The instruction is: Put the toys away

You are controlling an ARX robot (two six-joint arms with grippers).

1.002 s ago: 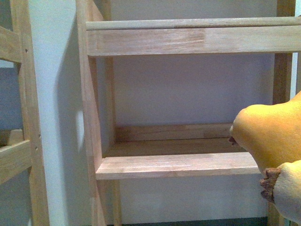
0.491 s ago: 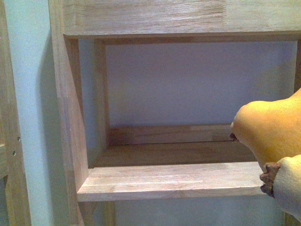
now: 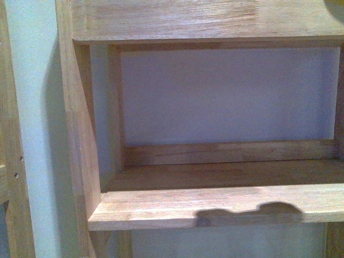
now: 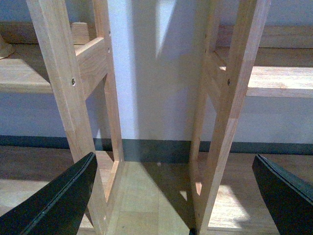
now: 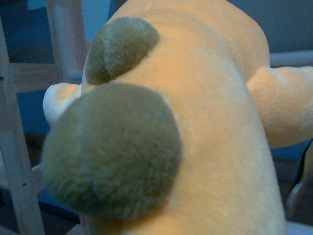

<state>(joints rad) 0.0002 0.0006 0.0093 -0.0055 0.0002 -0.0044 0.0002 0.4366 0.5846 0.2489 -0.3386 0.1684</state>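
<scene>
carrying step, i judge: the plush toy (image 5: 210,122) fills the right wrist view, not yet on the wooden shelf (image 3: 215,207), and the right hand's fingers are hidden, so i cannot tell its grip. the left hand (image 4: 173,157) hangs released and empty. next, the toy needs bringing over the shelf board and lowering before release.

Shelf (image 3: 177,207): bay open at front, interior free | limits: top board (image 3: 188,19), left post (image 3: 80,134), rear rail (image 3: 226,153) | left wrist view: gap between two posts (image 4: 63,98), wall (image 4: 156,73) behind | plush toy (image 5: 210,122) crowds right wrist
</scene>
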